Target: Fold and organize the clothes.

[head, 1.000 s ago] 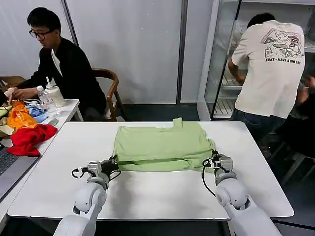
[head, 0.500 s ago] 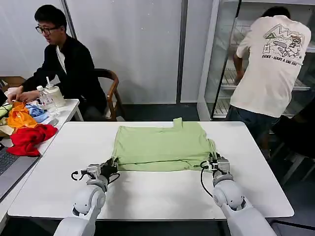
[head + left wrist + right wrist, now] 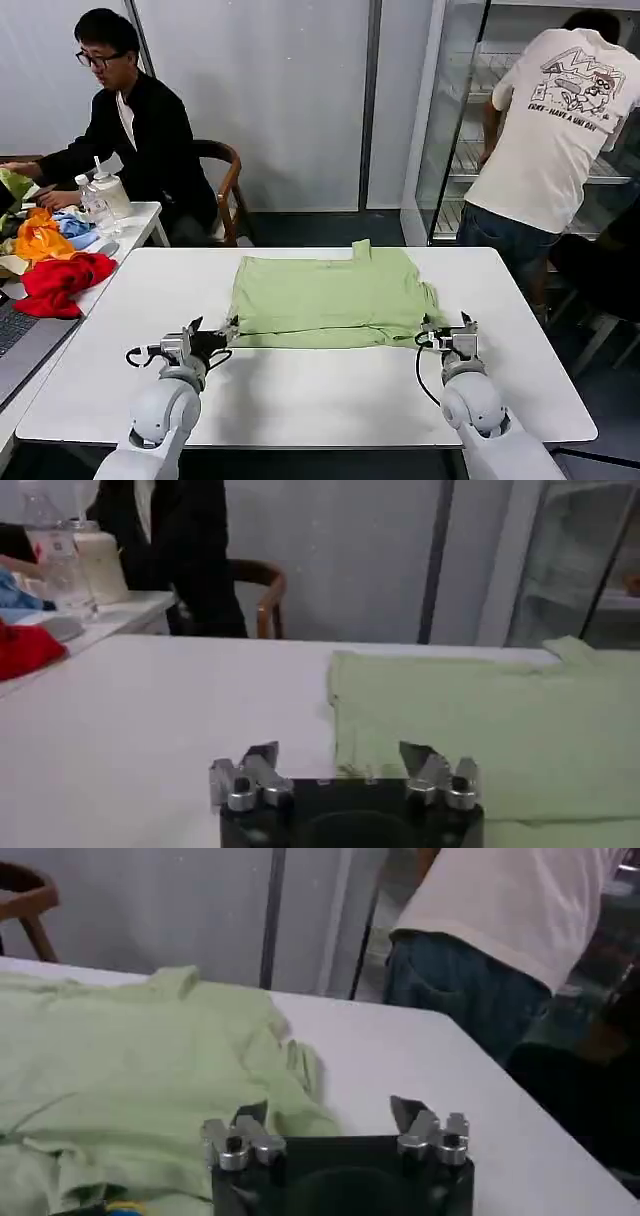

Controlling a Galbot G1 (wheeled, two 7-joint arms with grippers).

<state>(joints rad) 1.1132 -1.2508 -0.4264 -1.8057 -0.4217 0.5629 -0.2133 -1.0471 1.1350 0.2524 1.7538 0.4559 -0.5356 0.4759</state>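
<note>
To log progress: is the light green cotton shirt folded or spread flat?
Folded: the light green cotton shirt has its near edge doubled into layers.

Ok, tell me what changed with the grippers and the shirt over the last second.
Both grippers stayed open and moved slightly apart. The left gripper and the right gripper now hang open above the table, off the near corners of the shirt. The shirt stayed folded where it lay.

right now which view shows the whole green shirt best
The head view: the folded light green shirt lies whole on the white table, between the open left end effector and open right end effector. The left wrist view catches one side of it, the right wrist view its rumpled other side.
</note>
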